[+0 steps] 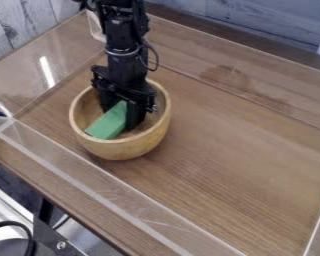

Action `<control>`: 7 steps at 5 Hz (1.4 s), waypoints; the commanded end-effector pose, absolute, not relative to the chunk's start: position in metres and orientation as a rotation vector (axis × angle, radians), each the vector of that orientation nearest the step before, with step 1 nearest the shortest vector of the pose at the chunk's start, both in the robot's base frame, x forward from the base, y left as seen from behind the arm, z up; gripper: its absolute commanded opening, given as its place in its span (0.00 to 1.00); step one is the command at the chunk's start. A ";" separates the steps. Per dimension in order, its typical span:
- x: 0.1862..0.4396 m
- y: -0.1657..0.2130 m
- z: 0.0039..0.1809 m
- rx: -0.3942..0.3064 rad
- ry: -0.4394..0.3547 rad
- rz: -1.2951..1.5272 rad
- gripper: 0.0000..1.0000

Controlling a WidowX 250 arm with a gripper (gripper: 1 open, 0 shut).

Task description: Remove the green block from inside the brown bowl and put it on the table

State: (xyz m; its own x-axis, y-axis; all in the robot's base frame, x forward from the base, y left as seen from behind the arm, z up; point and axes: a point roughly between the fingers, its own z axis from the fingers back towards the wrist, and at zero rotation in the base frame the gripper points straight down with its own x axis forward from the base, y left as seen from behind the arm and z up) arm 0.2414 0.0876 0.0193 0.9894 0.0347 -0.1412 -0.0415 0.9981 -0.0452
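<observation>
Can see the green block (pixel 108 122) inside the brown bowl (pixel 121 147), left of its centre, slanting from about one o'clock towards seven. Reaching in from twelve o'clock with the black arm (pixel 124 38), has the claw's fingers apart, down at the block's one o'clock end; cannot tell whether gripping it, with the contact hidden among dark parts. Resting on the wood-grain surface (pixel 230 150), bowl included, towards nine o'clock in the view, near the clear wall (pixel 89 185) running from nine towards six.
</observation>
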 end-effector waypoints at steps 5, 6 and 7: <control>0.227 0.078 0.021 -0.086 0.199 0.070 0.00; 0.228 0.077 0.026 -0.090 0.194 0.073 0.00; 0.228 0.076 0.030 -0.094 0.191 0.076 0.00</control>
